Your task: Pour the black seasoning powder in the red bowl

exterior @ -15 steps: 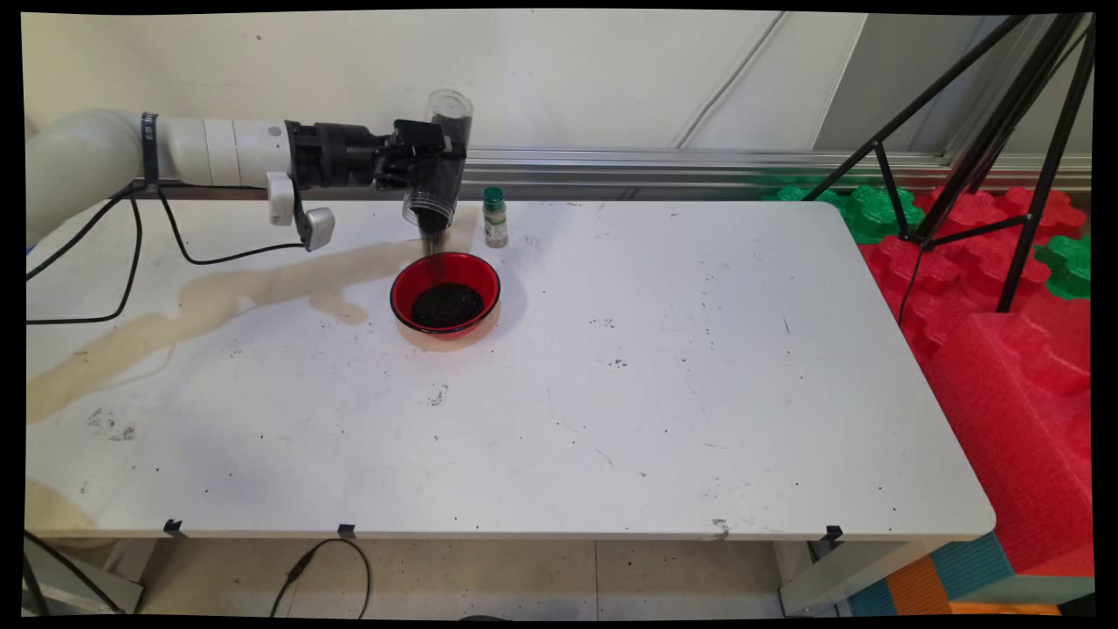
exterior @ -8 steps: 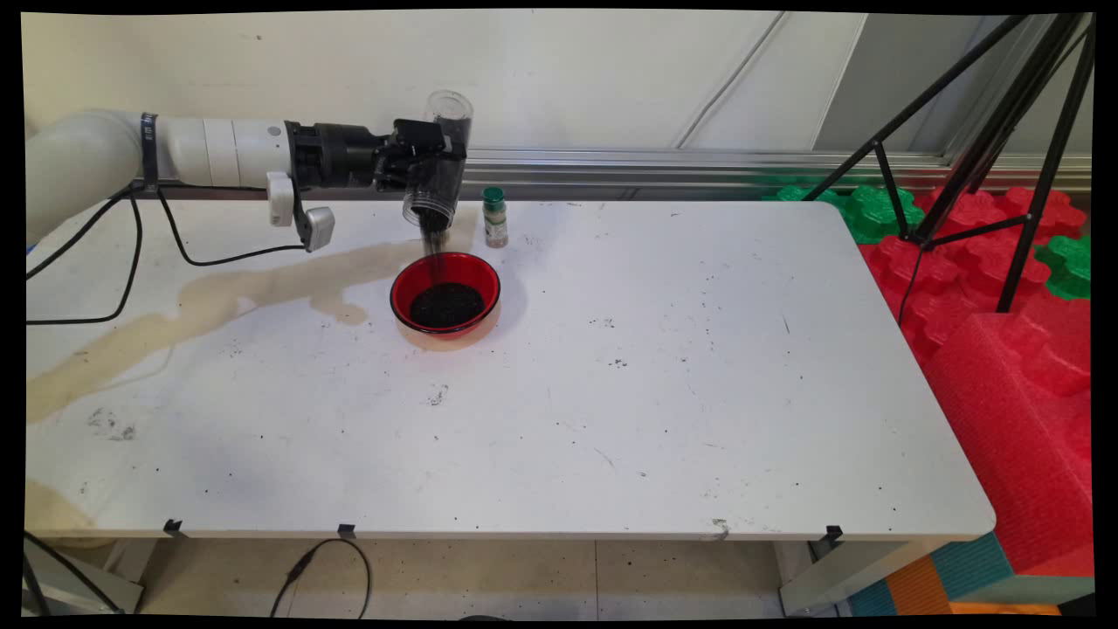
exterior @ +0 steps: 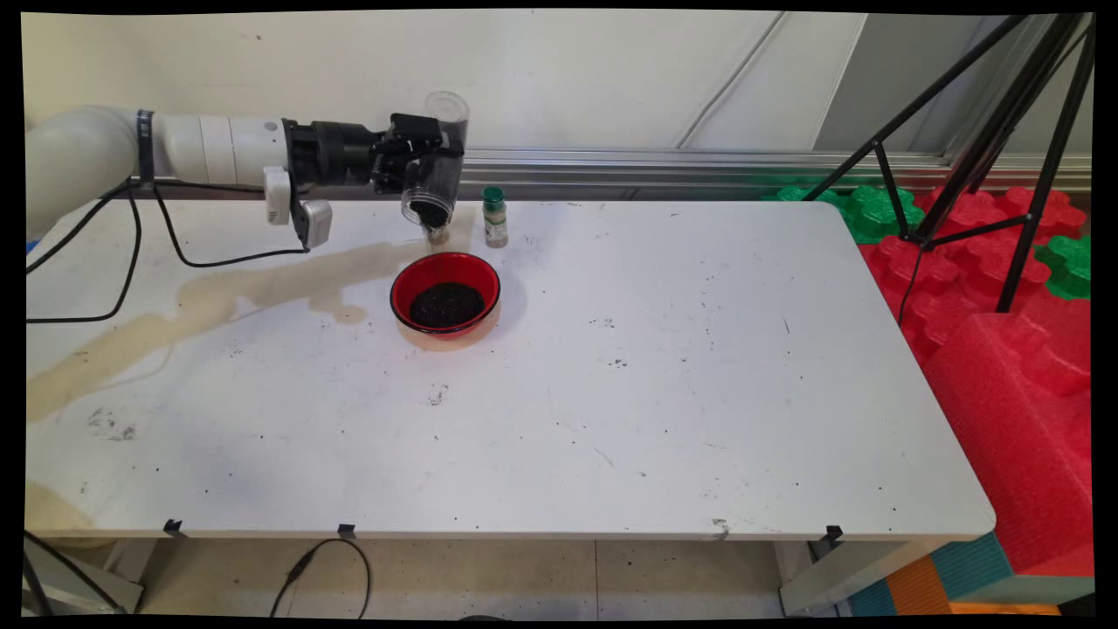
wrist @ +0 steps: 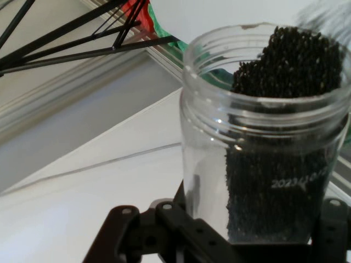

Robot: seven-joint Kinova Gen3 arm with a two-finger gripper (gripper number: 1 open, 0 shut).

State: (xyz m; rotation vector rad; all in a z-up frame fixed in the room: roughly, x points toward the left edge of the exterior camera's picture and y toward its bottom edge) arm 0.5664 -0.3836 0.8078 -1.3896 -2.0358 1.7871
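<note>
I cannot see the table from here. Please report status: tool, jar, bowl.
Tool shut on clear jar, jar tipped mouth-down, dark grains at its mouth. Red bowl below, holding dark grains. Green-capped bottle upright beside the jar, apart.

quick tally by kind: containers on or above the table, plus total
Clear jars: 1, the clear jar of black seeds, held tipped in the gripper above the table
Bowls: 1, the red bowl with black seeds in it
Spice bottles: 1, the green-capped bottle, standing beyond the bowl
Total: 3
</note>
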